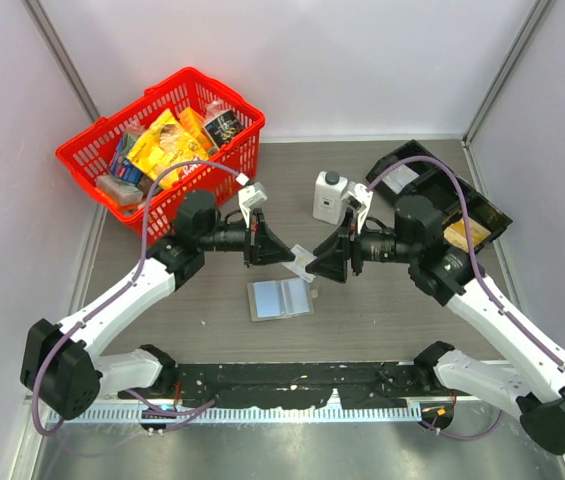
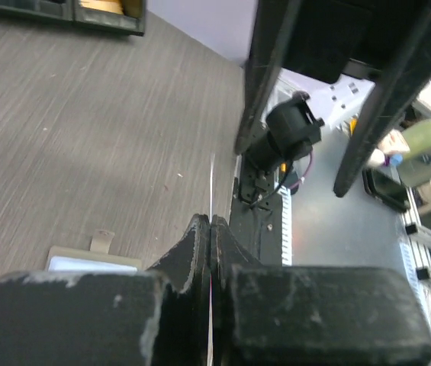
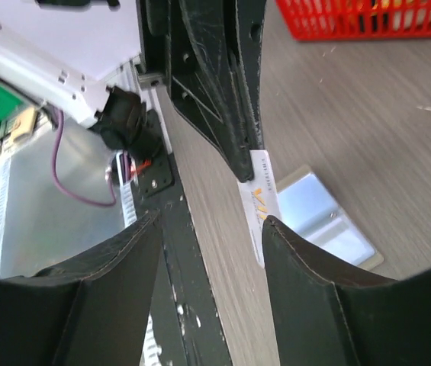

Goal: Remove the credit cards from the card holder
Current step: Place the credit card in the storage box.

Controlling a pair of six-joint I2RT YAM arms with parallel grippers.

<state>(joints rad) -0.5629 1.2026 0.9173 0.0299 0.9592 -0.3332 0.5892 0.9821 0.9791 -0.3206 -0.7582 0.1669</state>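
Observation:
The card holder [image 1: 280, 298] lies open on the table, taupe with light blue cards showing in it; it also shows in the left wrist view [image 2: 93, 258] and the right wrist view [image 3: 318, 217]. My left gripper [image 1: 280, 246] is shut on a white credit card [image 1: 302, 259] and holds it above the table, over the holder's far side. In the left wrist view the card [image 2: 212, 187] is edge-on between the closed fingers [image 2: 197, 240]. My right gripper [image 1: 324, 263] is open and faces the card [image 3: 262, 200], whose free end is next to one fingertip [image 3: 276, 232].
A red basket [image 1: 92, 160] of packets stands at the back left. A white bottle [image 1: 330, 197] stands behind the grippers. A long black tray [image 1: 462, 200] lies at the back right. A black rail [image 1: 292, 385] runs along the near edge.

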